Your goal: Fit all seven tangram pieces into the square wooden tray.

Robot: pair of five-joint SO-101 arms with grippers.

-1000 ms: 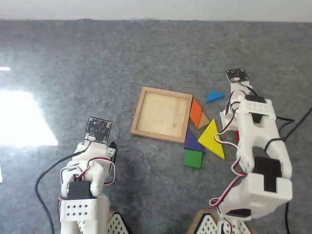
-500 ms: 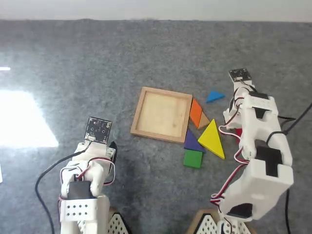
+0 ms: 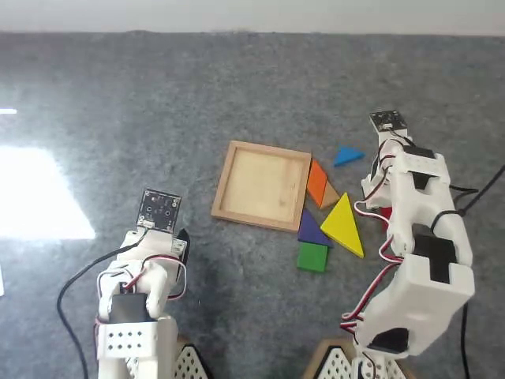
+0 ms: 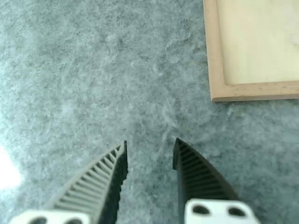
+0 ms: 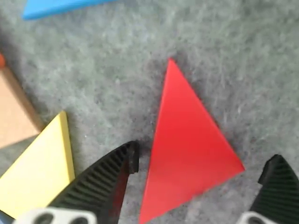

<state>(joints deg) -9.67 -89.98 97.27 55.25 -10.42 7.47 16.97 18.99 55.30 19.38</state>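
From above, your wooden tray (image 3: 222,181) has nothing in it, and the pieces (image 3: 345,221) lie on the mat (image 3: 158,95) just beside it. Your left gripper (image 4: 149,154) hangs near the tray's corner, jaws apart. Your right gripper (image 5: 204,158) has its jaws spread wide on each side of the red triangle (image 5: 187,135), which is likely thin, hard and light, so pinch its side edges.

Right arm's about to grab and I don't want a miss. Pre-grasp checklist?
1. The right jaws open, either side of the red triangle: ok.
2. That piece flat on the mat, apart from the yellow triangle: ok.
3. Jaws low enough to grip its edges: cannot tell.
4. The wooden tray holds no pieces: ok.
5. The left jaws open over bare mat beside the tray, out of the way: ok.
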